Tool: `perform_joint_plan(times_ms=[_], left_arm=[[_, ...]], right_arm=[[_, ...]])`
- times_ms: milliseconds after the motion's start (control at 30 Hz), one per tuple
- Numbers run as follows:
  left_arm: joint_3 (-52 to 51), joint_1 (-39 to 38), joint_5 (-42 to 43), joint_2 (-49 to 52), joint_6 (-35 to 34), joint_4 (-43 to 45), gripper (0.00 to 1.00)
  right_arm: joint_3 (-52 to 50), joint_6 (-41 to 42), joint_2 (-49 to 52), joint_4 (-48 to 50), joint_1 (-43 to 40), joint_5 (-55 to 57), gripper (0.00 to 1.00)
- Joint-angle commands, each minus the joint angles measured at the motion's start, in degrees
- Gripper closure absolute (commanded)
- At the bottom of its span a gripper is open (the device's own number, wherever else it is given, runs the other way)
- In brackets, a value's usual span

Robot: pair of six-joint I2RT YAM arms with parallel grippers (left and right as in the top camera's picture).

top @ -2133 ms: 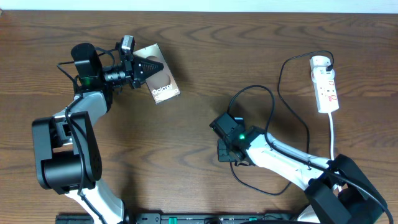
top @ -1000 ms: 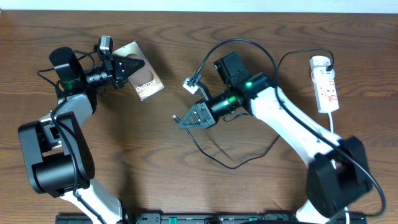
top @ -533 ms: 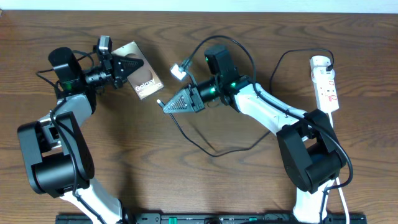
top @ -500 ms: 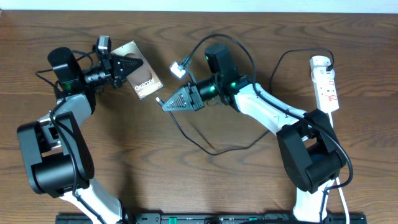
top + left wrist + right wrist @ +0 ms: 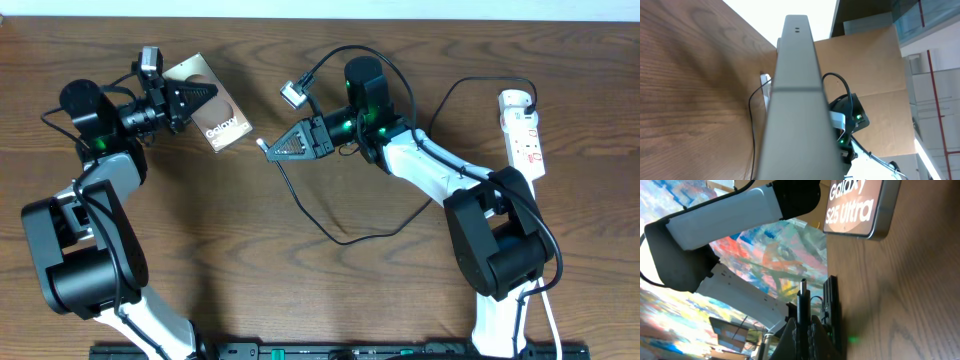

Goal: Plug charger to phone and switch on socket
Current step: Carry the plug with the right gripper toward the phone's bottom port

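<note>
My left gripper (image 5: pixel 192 97) is shut on the bronze-brown phone (image 5: pixel 222 128) and holds it tilted at the far left. In the left wrist view the phone's grey edge (image 5: pixel 792 100) fills the middle. My right gripper (image 5: pixel 272 148) is shut on the charger's black plug tip (image 5: pixel 260 145), just right of the phone's lower end with a small gap. In the right wrist view the plug (image 5: pixel 802 297) sticks out between the fingers (image 5: pixel 802 325), below the phone (image 5: pixel 855 205). The black cable (image 5: pixel 330 235) loops to the white adapter (image 5: pixel 515 99) in the power strip (image 5: pixel 524 140).
The power strip's white cord (image 5: pixel 535 215) runs down the right side toward the front edge. The charger cable lies in a wide loop on the wooden table (image 5: pixel 250 260) between the arms. The left arm (image 5: pixel 730 215) shows in the right wrist view.
My left gripper has moved the phone up and to the left. My right gripper has swung up from the table with the plug, which now points at the phone's lower end.
</note>
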Motion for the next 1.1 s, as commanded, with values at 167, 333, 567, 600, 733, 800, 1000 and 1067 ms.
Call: perform_joint_plan(times_ms=[167, 333, 567, 600, 733, 800, 1000, 1067], left_arm=[[1.01, 0.48, -0.20, -0.61, -3.17, 0.76, 0.93], [1.01, 0.48, -0.37, -0.61, -4.15, 0.79, 0.93], [1.01, 0.48, -2.23, -0.61, -4.13, 0.79, 0.93], [1.01, 0.48, -2.45, -0.61, -4.11, 0.81, 0.92], [1.01, 0.46, -4.02, -0.61, -4.13, 1.33, 0.93], [1.01, 0.35, -4.87, -0.61, -4.15, 1.73, 0.92], [1.01, -0.68, -7.50, -0.61, -4.13, 1.99, 0.92], [1.01, -1.22, -8.00, -0.61, -4.15, 2.10, 0.92]], right_arm=[[0.46, 1.46, 3.45, 0.37, 0.33, -3.19, 0.99], [0.46, 1.46, 4.59, 1.14, 0.35, -3.21, 0.99], [0.46, 1.99, 4.59, 2.73, 0.35, -3.34, 0.99], [0.46, 1.97, 4.59, 2.73, 0.35, -3.34, 0.99], [0.46, 2.36, 4.59, 2.78, 0.35, -3.02, 0.99], [0.46, 3.78, 4.59, 3.87, 0.39, -2.78, 0.99], [0.46, 12.26, 4.59, 14.01, 1.14, -0.96, 0.99], [0.48, 14.58, 4.59, 17.22, 1.11, -0.50, 0.99]])
